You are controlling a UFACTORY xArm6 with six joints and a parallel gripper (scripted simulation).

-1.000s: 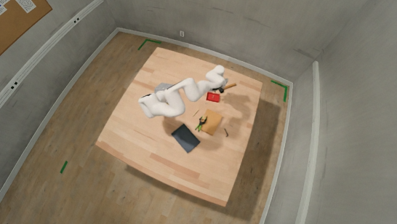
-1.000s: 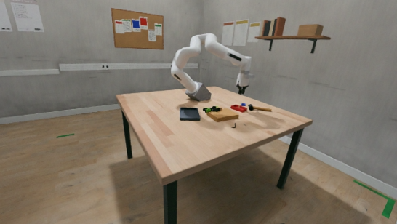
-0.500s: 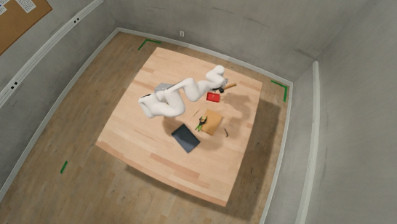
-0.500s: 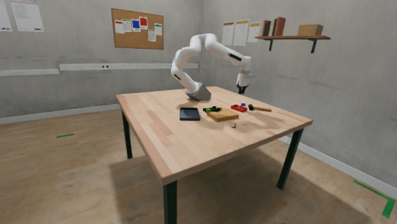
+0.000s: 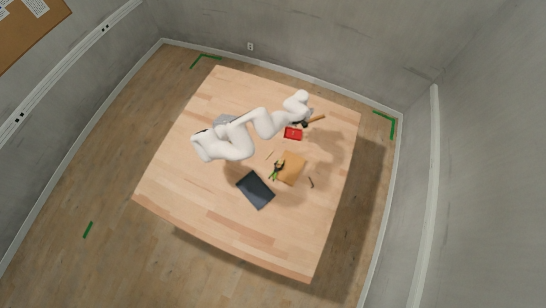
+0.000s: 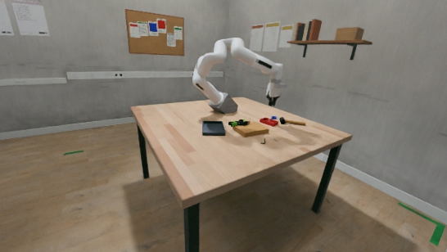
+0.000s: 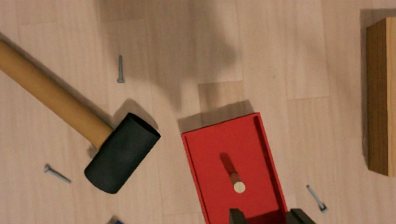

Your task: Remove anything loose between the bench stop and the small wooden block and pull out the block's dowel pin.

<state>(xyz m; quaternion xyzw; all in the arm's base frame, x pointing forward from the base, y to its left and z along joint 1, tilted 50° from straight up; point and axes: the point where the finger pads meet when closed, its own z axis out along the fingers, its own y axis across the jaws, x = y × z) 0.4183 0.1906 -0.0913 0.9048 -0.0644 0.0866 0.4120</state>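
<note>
My gripper (image 7: 267,217) hangs high over the far right part of the table, directly above a red tray (image 7: 235,170). Its two dark fingertips stand a little apart with nothing between them. A light wooden dowel pin (image 7: 239,187) rests inside the red tray, seen nearly end-on. The gripper also shows in the side view (image 6: 272,100), well above the red tray (image 6: 267,121). The bench board (image 6: 250,128) lies nearer the table's middle, with a green and black spring clamp (image 6: 238,122) at its left end. The block and stop are too small to make out.
A mallet (image 7: 120,152) with a wooden handle lies just right of the red tray. Loose screws (image 7: 120,68) (image 7: 56,173) (image 7: 316,198) lie scattered around it. A dark flat tray (image 6: 213,128) sits left of the board, and a small hex key (image 6: 263,141) lies in front of it.
</note>
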